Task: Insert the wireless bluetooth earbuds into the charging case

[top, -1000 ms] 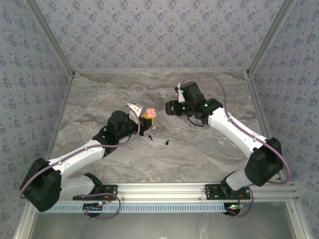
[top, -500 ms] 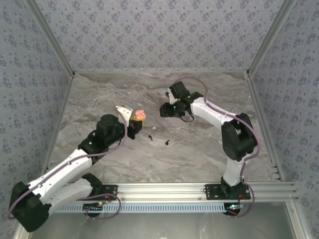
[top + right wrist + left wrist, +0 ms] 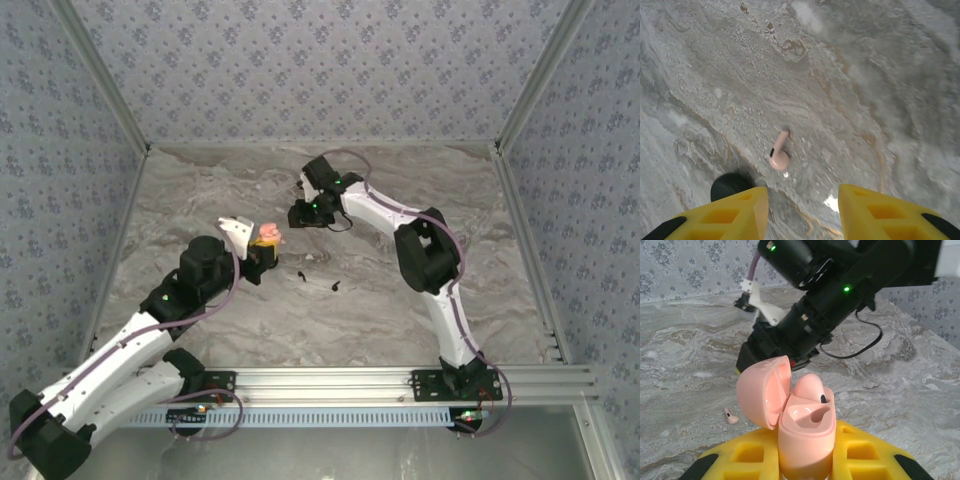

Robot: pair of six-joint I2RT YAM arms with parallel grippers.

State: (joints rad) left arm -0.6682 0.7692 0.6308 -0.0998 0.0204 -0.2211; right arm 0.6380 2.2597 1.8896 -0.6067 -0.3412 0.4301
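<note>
The charging case is cut off below, a pink earbud half hidden inside it.

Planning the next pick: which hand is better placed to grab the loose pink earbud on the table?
Right. The right hand hangs open just over the earbud, while the left hand is occupied gripping the open case.

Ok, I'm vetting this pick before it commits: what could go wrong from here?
The loose earbud is tiny, lies flat and sits off-centre under the open right gripper; closing could flick it away. The case, clamped in the left gripper with its lid open, is close to the right arm; a bump might shut the lid or dislodge the seated earbud.
</note>
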